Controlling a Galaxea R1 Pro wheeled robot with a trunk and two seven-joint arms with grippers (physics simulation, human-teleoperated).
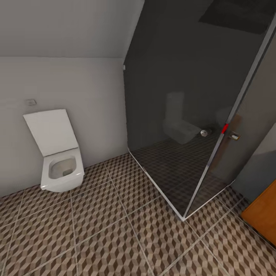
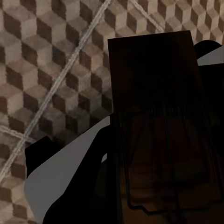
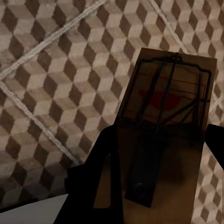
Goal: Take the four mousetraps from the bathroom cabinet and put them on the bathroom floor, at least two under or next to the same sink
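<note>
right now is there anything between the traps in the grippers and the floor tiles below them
Nothing visible. The left wrist view shows a mousetrap held over bare cube-pattern bathroom floor, and the right wrist view shows another mousetrap over the same tiles. The toilet and shower glass stand off to the sides.

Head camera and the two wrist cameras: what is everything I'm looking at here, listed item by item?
Toilet: one, white, lid up, against the pale wall at left.
Shower enclosure: one, dark glass with metal frame, at the corner on the right.
Cabinet: one, orange-brown, just a corner at the right edge.
Bathroom floor: brown-and-beige cube-pattern tiles, pale grout.
Wall plate: one, white, above the toilet.
Mousetraps: two, dark-brown wood with wire parts; one in the left claw, one in the right claw, both above the tiles.
Left claw: dark, gripping its trap.
Right claw: dark, gripping its trap.
</note>
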